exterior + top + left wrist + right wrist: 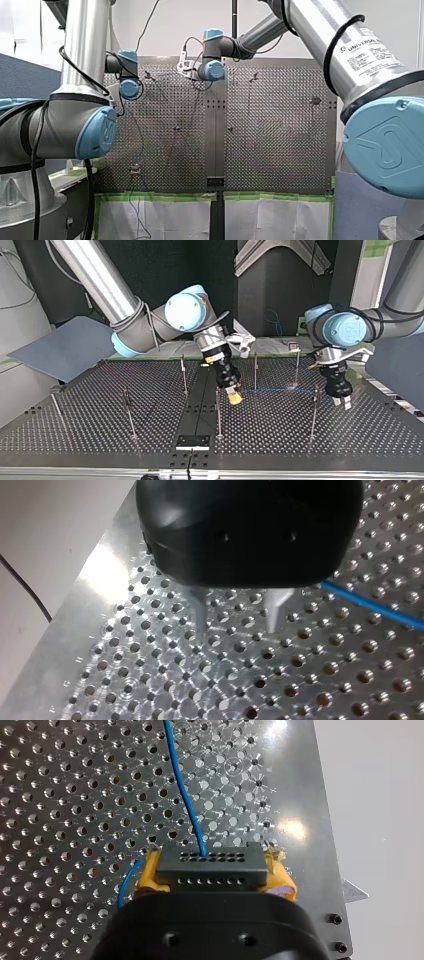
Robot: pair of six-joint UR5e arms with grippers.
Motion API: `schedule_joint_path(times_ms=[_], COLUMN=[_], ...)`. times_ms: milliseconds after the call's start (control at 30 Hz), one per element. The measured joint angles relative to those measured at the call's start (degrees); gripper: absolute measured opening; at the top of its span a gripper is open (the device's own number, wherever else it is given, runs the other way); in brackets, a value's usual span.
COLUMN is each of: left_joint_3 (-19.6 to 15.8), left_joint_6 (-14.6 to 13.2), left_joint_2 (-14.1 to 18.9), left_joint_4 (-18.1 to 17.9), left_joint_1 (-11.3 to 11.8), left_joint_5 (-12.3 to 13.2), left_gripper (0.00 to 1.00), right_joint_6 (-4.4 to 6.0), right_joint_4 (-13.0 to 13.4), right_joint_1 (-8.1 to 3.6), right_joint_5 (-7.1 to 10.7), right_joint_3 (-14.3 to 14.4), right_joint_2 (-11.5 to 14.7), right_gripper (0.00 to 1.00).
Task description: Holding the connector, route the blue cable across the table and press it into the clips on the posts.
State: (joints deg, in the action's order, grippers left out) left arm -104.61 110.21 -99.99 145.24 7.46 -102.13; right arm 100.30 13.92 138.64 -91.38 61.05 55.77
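Firmly clamped between yellow pads (147, 875) of my right gripper (234, 396): black connector (210, 865), with blue cable (182, 795) leading from it ahead over perforated table (300, 680). Spread apart and empty: metal fingers (200, 610) of my left gripper (235, 612), just above the table, cable passing beside.

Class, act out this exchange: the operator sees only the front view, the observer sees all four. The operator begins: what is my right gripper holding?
Observer: The right wrist view shows your right gripper with its yellow pads clamped on a black connector.
Operator: Where does the blue cable go?
Observer: It leaves the connector's face and runs ahead over the perforated table.
Operator: And my left gripper?
Observer: Its metal fingers stand open and empty above the table, the cable beside them.
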Motion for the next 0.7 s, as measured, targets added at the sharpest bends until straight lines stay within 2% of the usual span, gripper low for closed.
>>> schedule_joint_path(times_ms=[300,533,700], left_joint_3=[-0.9,-4.4,-6.6], left_joint_6=[0.9,1.4,1.8], left_joint_2=[3.1,6.8,9.2], left_joint_4=[4.5,8.4,10.8], left_joint_1=[-1.3,-4.4,-5.3], left_joint_5=[-0.3,-1.8,-2.0], left_gripper=[1.00,1.00,1.00], right_joint_6=[0.00,0.00,0.00], right_joint_4=[-0.4,-0.7,-0.8], right_joint_1=[0.20,0.39,0.55], right_joint_5=[-0.25,-0.29,-0.29], right_joint_3=[0.0,0.0,0.0], right_joint_2=[0.0,0.0,0.0], right_gripper=[0.00,0.00,0.00])
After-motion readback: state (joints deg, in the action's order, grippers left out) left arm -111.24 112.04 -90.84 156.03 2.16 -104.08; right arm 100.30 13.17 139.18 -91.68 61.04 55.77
